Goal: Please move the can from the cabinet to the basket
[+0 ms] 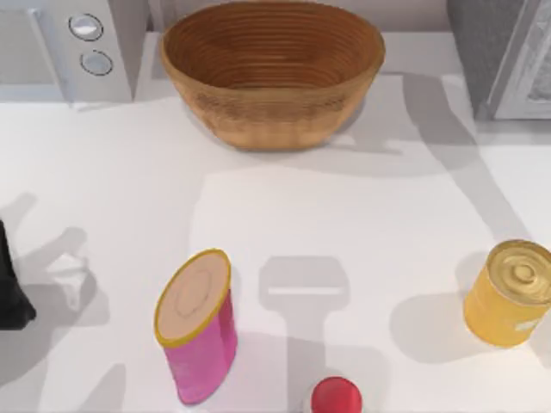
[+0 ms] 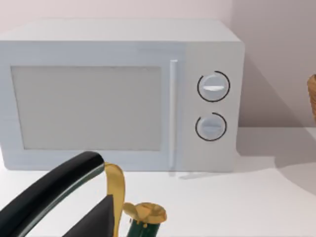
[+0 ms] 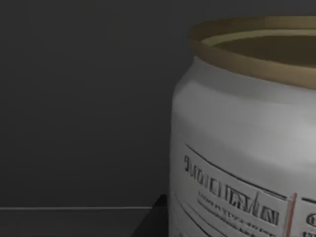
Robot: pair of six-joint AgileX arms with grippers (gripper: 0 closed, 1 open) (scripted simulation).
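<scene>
White desk across the whole top view. At its far left corner, a pale grey microwave with two round dials, door closed, seen front-on from the left wrist view. At the far right corner, part of a grey cabinet. Between the two, at the far edge, the basket: wide, woven, light brown, standing upright on the desk, its inside bare of cans. Nearer, left of centre, an upright pink canister with a yellow rim. Well apart from it, by the right edge, a squat gold tin, also upright. In the right wrist view, dark, the can: upright, pale silver body with a printed label, very close to the camera, against a dark wall and well apart from the basket. At the near edge of the desk, a small round red top, a clear gap to the right of the pink canister. Left arm parked at the desk's left edge. Cannot tell whether left hand or right hand is open or closed.
</scene>
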